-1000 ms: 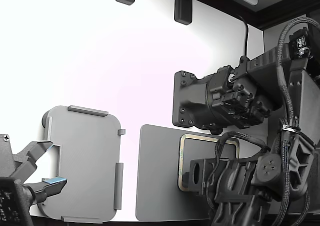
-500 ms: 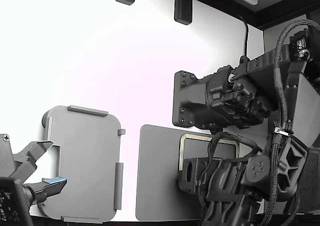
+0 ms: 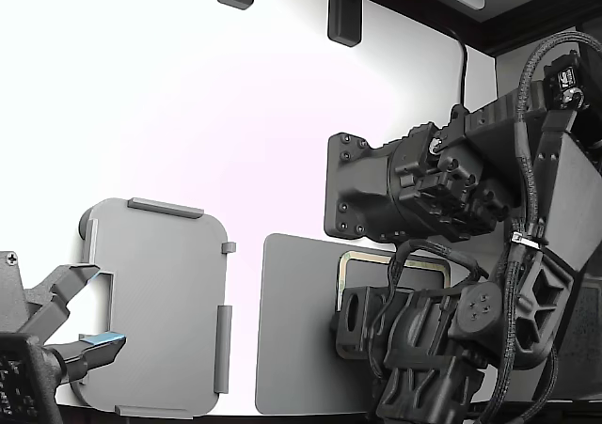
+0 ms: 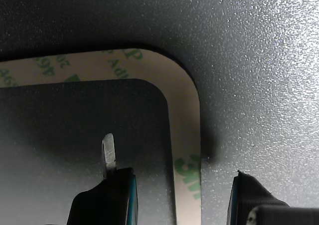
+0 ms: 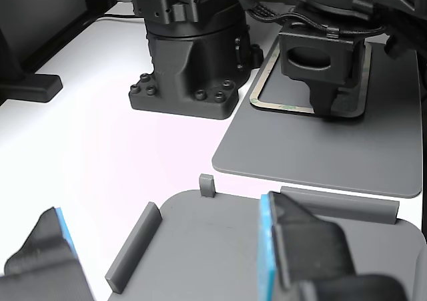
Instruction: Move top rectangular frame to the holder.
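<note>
Table [image 3: 188, 95]: white, bare over most of the exterior view.

Dark mat [image 3: 292, 349]: lies flat toward the exterior view's right, beside the black arm base [image 5: 190, 67]. It carries the task piece.

Holder [image 3: 155, 302]: light grey tray with raised edge tabs, at the exterior view's left, a narrow gap from the mat. Nothing rests in it. A second gripper [image 3: 71, 325] sits just beside its near edge, not touching the frame.

Top rectangular frame [image 5: 263, 87]: beige-olive border, lying flat on the dark mat, partly hidden under the working arm in the exterior view. Wrist view shows 1 rounded corner of it with green print.

Gripper [image 4: 172, 195]: low over the frame, jaws parted and straddling 1 side strip, 1 finger [image 4: 108, 155] inside the border and the other outside. No closure on the strip visible, so nothing is held.

Progress, judged: approach done, grasp not yet made. Left to do: close on the strip, lift, carry across to the holder, seat inside the tabs. Frame looks thin, so the pinch may slip.
</note>
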`<state>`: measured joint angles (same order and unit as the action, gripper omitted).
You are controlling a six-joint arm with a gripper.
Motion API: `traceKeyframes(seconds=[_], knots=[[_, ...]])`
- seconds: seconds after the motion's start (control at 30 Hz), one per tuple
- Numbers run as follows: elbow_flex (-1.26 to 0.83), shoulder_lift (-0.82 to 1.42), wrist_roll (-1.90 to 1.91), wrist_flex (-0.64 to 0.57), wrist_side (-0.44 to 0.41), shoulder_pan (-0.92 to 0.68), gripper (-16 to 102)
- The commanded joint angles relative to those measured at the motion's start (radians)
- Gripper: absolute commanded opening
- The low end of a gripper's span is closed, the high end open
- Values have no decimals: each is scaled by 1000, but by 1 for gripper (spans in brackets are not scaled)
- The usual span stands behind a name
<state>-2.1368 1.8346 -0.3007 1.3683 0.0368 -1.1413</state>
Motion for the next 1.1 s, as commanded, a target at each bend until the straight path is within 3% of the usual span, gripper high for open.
traceKeyframes(seconds=[0.0,0.3,0.57,0.87,1.07], knots=[[20,5,5,-3,-2,15,74],[26,-25,18,-8,-9,15,69],[26,-34,25,-11,-12,15,55],[26,-41,25,-11,-17,15,31],[28,-48,34,-12,-41,15,1]])
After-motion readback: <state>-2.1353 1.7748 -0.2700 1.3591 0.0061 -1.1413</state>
